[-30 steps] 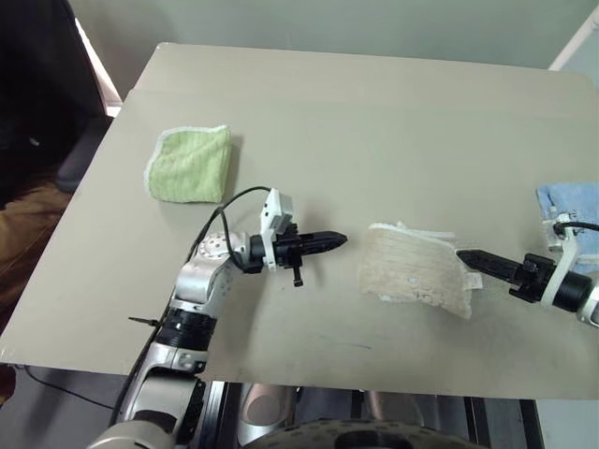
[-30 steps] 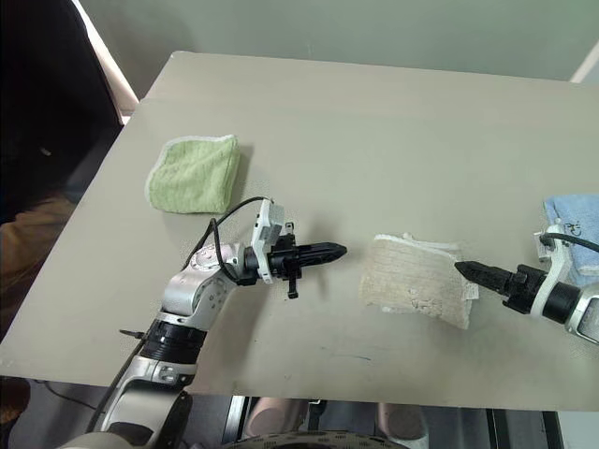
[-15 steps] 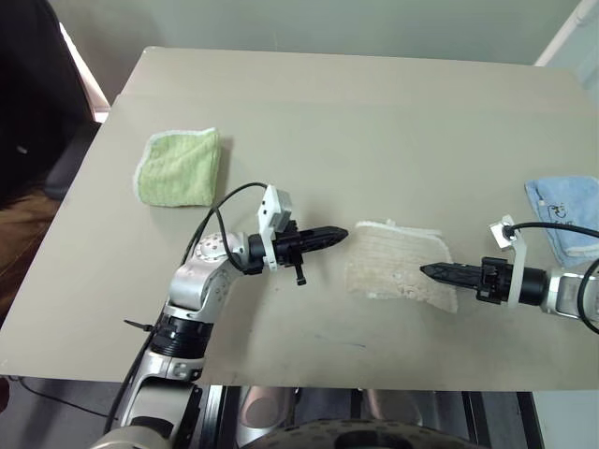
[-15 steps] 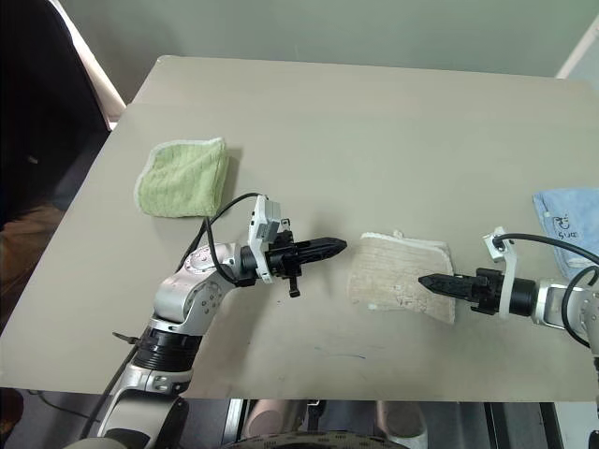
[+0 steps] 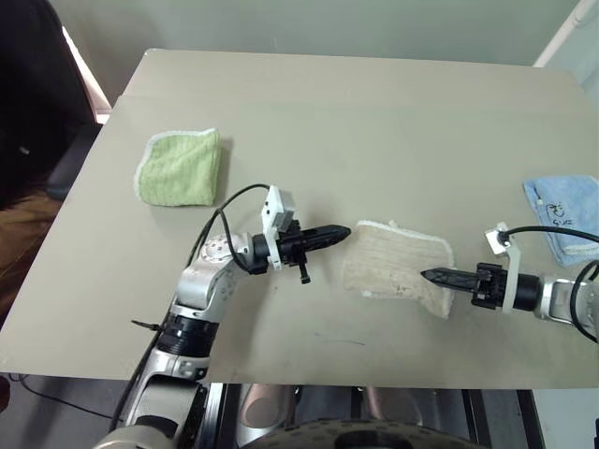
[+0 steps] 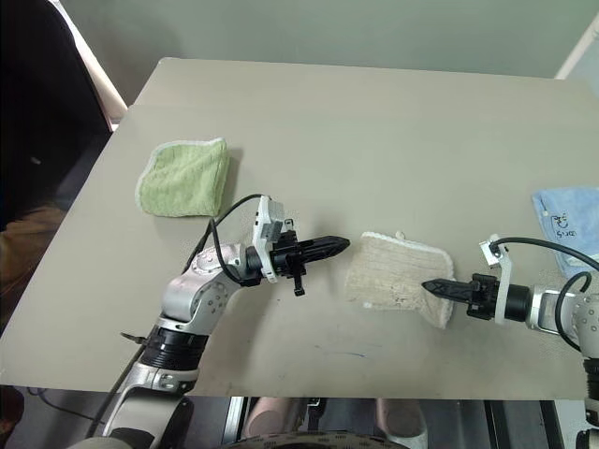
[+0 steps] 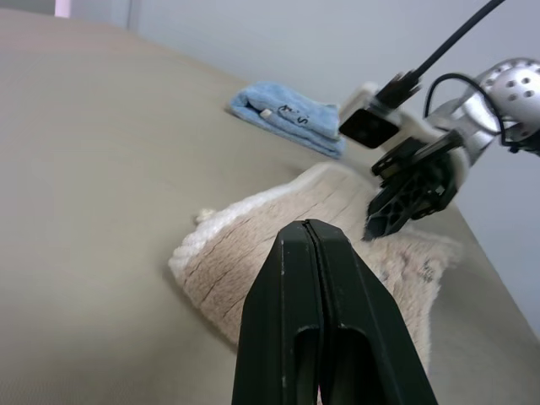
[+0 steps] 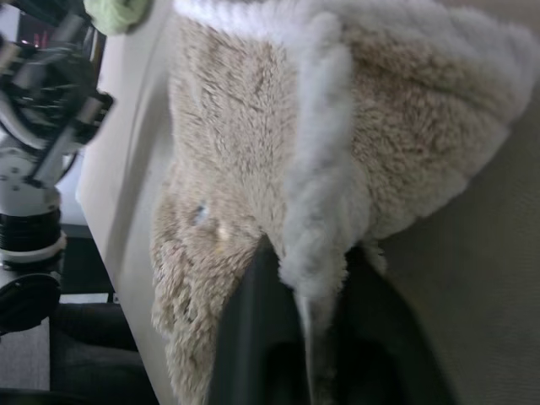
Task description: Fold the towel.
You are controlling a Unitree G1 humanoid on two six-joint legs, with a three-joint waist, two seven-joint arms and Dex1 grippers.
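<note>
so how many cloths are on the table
3: the beige towel lies between the grippers, a light green towel far left, a light blue towel at the right edge.

You lose the light blue towel (image 5: 565, 215) past the right edge of the head views; the right gripper (image 8: 308, 354) has its fingertips buried under the beige towel's edging; the blue towel's dark mark (image 7: 424, 268) is too small to read.

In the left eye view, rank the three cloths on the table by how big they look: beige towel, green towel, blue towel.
1. The beige towel, folded, looks largest.
2. The green towel looks a little smaller, so this gap is narrow.
3. The blue towel looks smallest, but the picture's edge cuts it off, so its full size is unsure.
</note>
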